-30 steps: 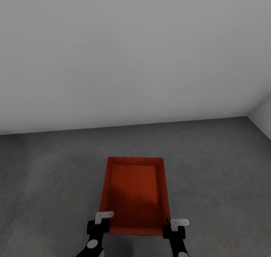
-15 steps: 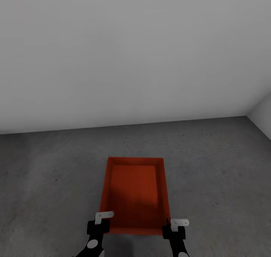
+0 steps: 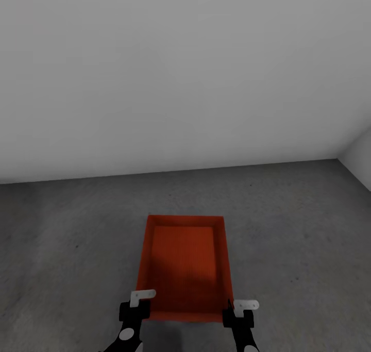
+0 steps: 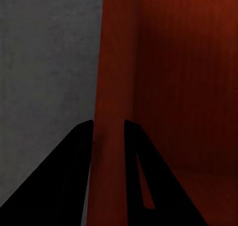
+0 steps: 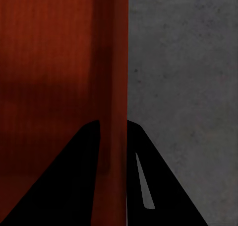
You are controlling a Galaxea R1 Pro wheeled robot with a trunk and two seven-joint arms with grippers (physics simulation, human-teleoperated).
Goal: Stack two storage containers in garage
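Note:
One red-orange open-topped storage container (image 3: 183,262) sits low in the head view, over the garage's dark grey concrete floor (image 3: 288,223). My left gripper (image 3: 135,311) is shut on its left side wall near the close corner. My right gripper (image 3: 238,315) is shut on the right side wall in the same way. In the left wrist view the dark fingers of the left gripper (image 4: 108,124) straddle the thin red wall (image 4: 114,62). The right wrist view shows the right gripper (image 5: 113,122) pinching the other wall (image 5: 111,47). I cannot tell whether the bin rests on the floor. The living room is out of view.
A plain white wall (image 3: 180,73) rises a short way beyond the container. A second white wall (image 3: 360,158) meets it at the far right corner. Bare speckled concrete (image 5: 183,62) spreads on both sides of the bin.

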